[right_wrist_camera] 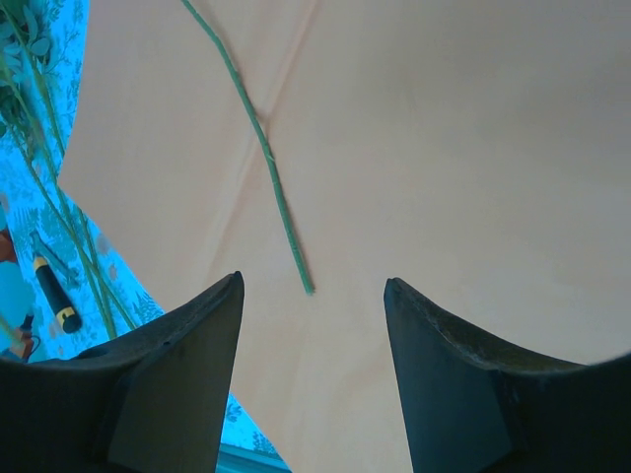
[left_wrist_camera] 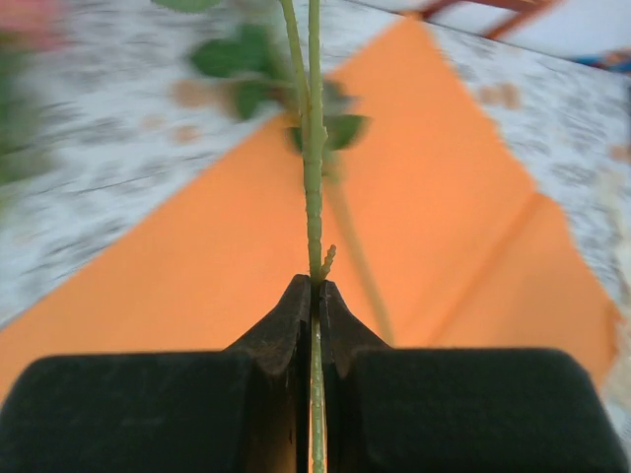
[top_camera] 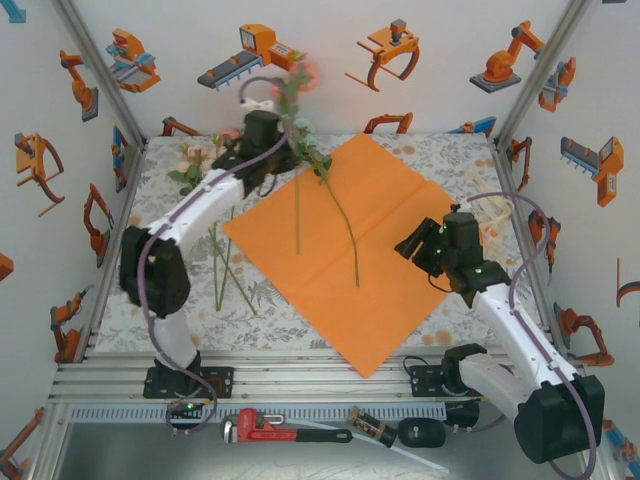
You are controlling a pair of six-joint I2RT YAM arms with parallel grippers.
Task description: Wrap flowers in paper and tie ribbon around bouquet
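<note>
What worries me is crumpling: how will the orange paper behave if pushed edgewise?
The paper lies flat with faint creases, so probably thin and floppy: likely to buckle rather than slide whole. The thin stem on it looks too light to pin it.

The paper is seen as a thin, matt orange sheet, smooth apart from fold creases. The tabletop is covered by a printed cloth of dull finish. The stem of the flowers is formed in ridged, plastic-looking green. The left end effector and right end effector are finished in matt, faintly grainy black. Ribbed bare-metal rails are laid along the lower edge of the top view.
</note>
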